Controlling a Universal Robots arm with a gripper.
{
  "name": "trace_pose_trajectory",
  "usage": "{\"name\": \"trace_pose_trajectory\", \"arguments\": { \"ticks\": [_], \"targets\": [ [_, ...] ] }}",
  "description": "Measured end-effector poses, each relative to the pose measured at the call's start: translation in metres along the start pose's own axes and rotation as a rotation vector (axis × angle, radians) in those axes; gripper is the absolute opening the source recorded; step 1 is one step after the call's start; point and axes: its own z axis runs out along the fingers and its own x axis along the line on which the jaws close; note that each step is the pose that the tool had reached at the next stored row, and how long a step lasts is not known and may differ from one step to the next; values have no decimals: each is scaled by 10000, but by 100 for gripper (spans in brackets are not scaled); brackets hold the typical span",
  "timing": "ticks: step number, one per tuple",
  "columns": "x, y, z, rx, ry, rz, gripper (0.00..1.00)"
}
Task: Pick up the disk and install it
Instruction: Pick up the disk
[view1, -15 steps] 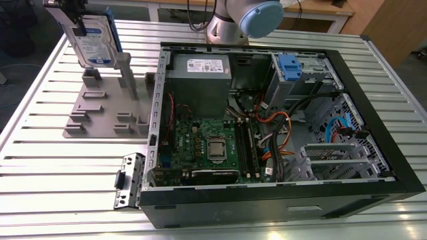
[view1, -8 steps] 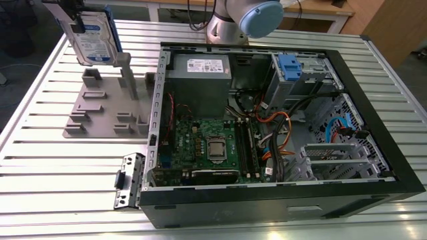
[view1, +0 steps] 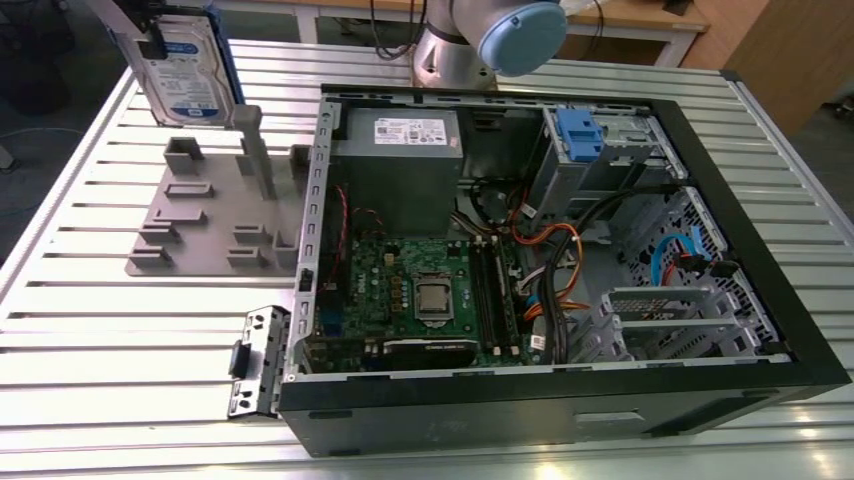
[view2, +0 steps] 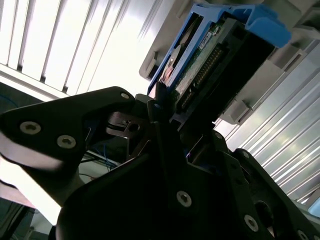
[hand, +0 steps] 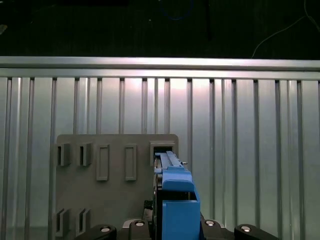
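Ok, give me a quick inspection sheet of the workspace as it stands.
Surface: slatted metal table.
Job's things: disk upright over the grey fixture plate's corner; open computer case beside it.
Clutter: small metal bracket at the case's near corner.
Grippers: gripper shut on the disk.
Cables: orange, blue and black cables inside the case.
Surroundings: wooden furniture behind the table.

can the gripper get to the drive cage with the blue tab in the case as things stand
Probably yes. The case lies open, and the drive cage sits uncovered in one corner; the cables seem to pass beside it, not over it. The gripper is shut on the disk.
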Motion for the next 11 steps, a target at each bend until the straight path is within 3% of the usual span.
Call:
{"name": "trace_pose_trajectory", "arguments": {
  "ticks": [11],
  "targets": [
    [-3, 3, -101, 0, 0, 0, 36]
  ]
}}
